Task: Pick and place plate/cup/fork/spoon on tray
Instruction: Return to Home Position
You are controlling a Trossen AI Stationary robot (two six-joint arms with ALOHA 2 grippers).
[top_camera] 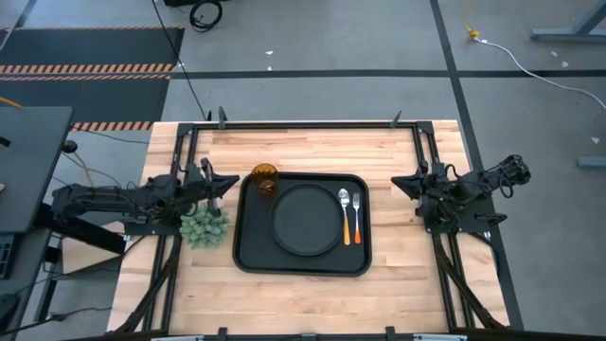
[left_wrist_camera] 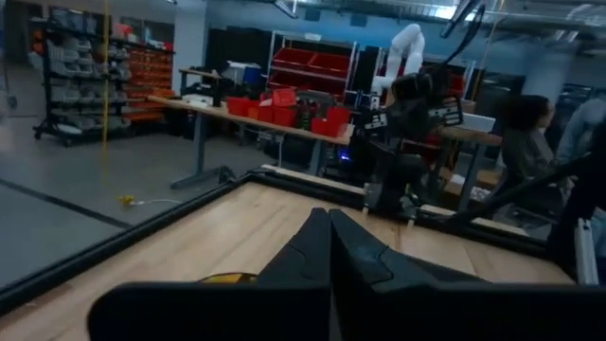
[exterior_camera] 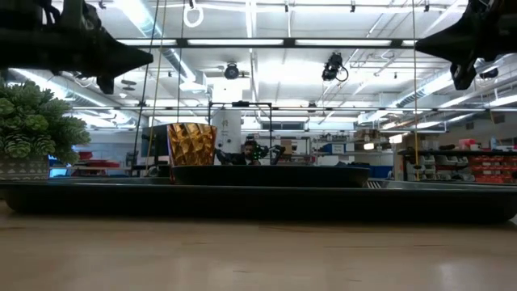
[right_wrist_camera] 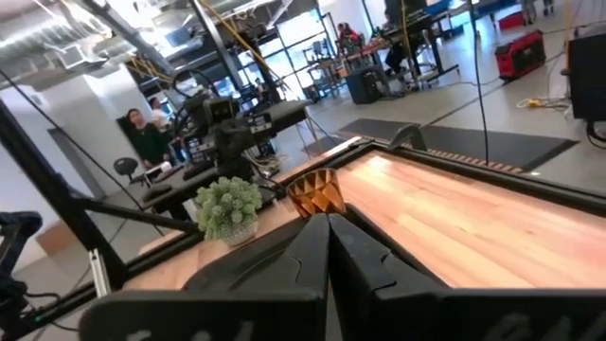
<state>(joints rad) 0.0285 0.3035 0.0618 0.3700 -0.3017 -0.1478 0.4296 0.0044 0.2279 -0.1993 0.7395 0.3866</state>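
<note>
The black rectangular tray [top_camera: 302, 225] lies on the wooden table. The round black plate [top_camera: 307, 219] rests flat in its middle. The amber cup [top_camera: 264, 179] stands upright in the tray's far left corner; it also shows in the low view [exterior_camera: 191, 144]. The silver spoon [top_camera: 344, 206] and the orange-handled fork [top_camera: 356, 217] lie side by side on the tray, right of the plate. My left gripper [top_camera: 233, 183] is shut and empty, raised left of the tray. My right gripper [top_camera: 397, 182] is shut and empty, raised right of the tray.
A green leafy clump [top_camera: 204, 226] sits on the table beside the tray's left edge, under my left arm. A black metal frame [top_camera: 312, 124] borders the table's far and side edges. People show in the room beyond.
</note>
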